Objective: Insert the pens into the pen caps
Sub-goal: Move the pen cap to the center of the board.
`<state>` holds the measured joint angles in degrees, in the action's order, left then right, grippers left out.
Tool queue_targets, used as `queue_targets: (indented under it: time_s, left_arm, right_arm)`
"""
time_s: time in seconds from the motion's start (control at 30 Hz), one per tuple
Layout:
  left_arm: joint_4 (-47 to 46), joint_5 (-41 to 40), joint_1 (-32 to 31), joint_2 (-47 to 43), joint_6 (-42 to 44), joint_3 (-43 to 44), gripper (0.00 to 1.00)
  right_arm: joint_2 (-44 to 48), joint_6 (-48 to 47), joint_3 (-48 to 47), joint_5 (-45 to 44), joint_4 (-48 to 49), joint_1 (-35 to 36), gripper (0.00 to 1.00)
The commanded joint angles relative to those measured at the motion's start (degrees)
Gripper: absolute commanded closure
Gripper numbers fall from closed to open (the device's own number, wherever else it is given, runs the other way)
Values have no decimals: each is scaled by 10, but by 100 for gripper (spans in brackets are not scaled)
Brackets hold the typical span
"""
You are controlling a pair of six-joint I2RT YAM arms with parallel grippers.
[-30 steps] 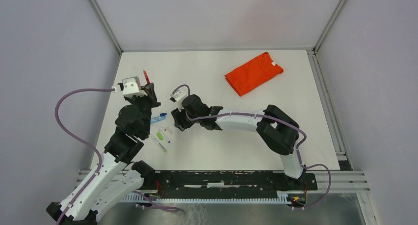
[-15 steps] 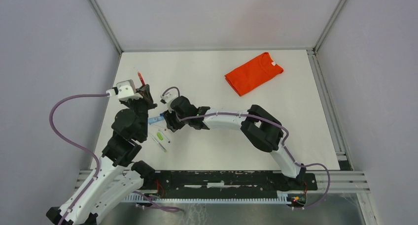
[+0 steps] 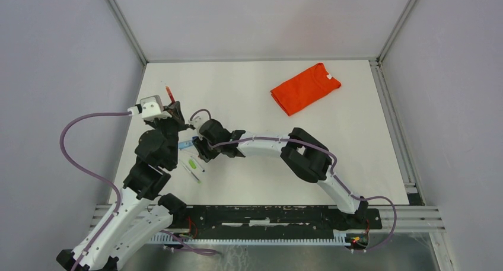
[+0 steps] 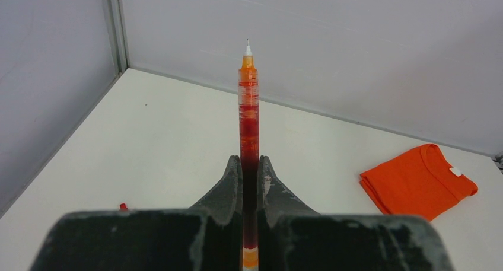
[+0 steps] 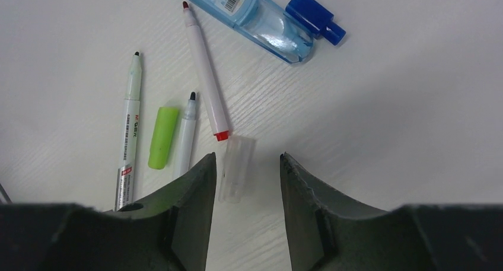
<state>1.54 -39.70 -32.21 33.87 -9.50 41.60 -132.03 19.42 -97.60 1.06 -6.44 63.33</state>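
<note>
My left fingers point(image 4: 234, 179) clamp the slim orange-red pen point(image 4: 248, 105) with its tip held clear, ready for capping. My right fingers point(image 5: 196, 194) stand apart astride the clear tubular plastic cap point(image 5: 235, 167) on the white table point(image 5: 385, 105), not touching it. The red-ended white marker point(image 5: 204, 75) lies just left of the cap, crowding that grasp.

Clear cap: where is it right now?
Right wrist view: the clear cap lies on the table, between the fingers of the open right claw, just past the red-tipped pen, right of the green cap.
</note>
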Motion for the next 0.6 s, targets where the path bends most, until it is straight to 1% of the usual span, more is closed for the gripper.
queue_targets:
  time_s: [0.0,0.23,0.3,0.47,0.57]
  left_arm:
    - [-19,10,5,4,-28,1,97]
    - [-19,18,11,9,-30,3,97]
    - [-19,21,14,10,-32,4,97]
    - [-19,25,19,14,-34,5,97]
    - [-5,25,20,18,-35,6,97]
  right_arm:
    - [-20,-11,-41,-7,-16,7,52]
    - [-27,-35,-46,-54,-45,18,56]
    - [-27,-44,-48,-66,-55,21,59]
    - [-24,-64,-45,-81,-77,28,68]
    - [-6,-71,-24,-83,-77,28,75]
